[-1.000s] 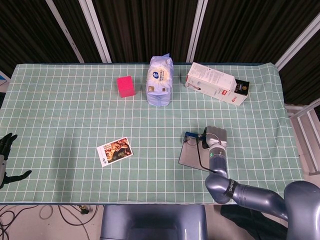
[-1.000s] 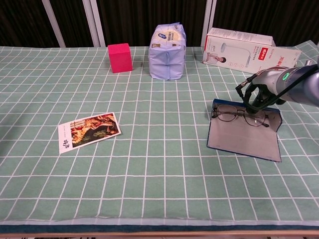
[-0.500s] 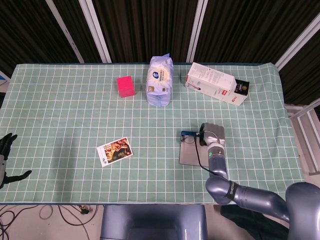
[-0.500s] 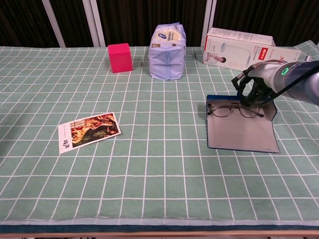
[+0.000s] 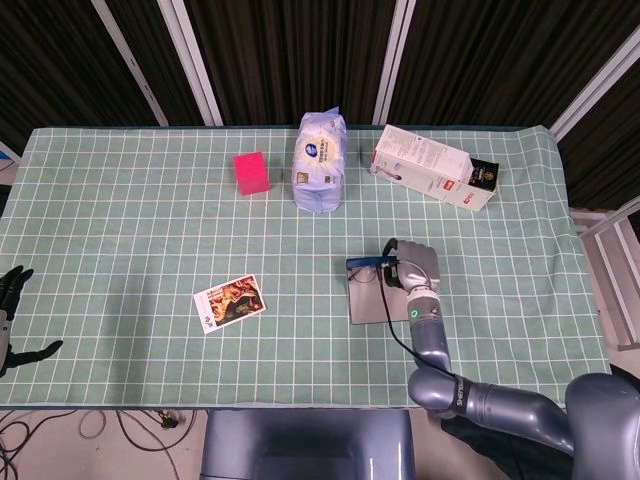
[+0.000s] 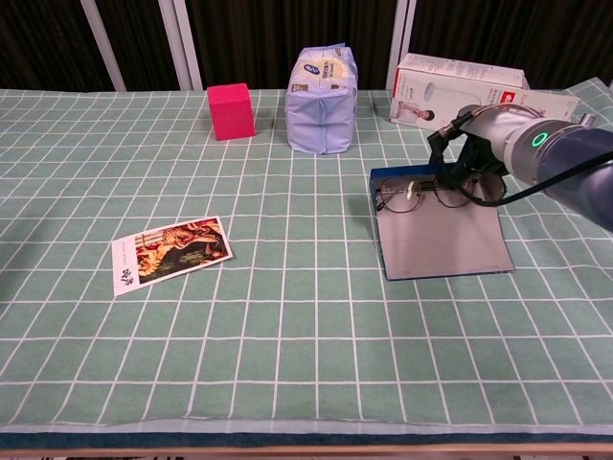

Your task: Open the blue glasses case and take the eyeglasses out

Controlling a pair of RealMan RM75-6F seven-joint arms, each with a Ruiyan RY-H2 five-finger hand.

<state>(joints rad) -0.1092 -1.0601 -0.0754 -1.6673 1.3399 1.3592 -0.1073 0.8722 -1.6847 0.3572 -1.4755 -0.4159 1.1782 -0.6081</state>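
Note:
The blue glasses case [image 6: 442,247] lies open right of centre, its grey inside facing up and a blue rim [image 6: 402,172] at the far edge. It also shows in the head view as the case [image 5: 368,297]. Thin-framed eyeglasses [image 6: 419,195] lie across its far part. My right hand [image 6: 476,163] reaches in from the right and its fingers close on the case's far rim near its right corner; the head view shows this hand [image 5: 413,265] over the case's far right corner. My left hand [image 5: 10,318] hangs off the table's near left edge, fingers apart and holding nothing.
A pink block [image 6: 231,110], a bluish tissue pack [image 6: 323,86] and a long white carton [image 6: 469,91] stand along the far side. A picture card [image 6: 170,252] lies flat at the near left. The table's front edge runs along the bottom.
My right hand has moved left and away from me. The eyeglasses and the open case slid and turned along with it. My left hand has not moved.

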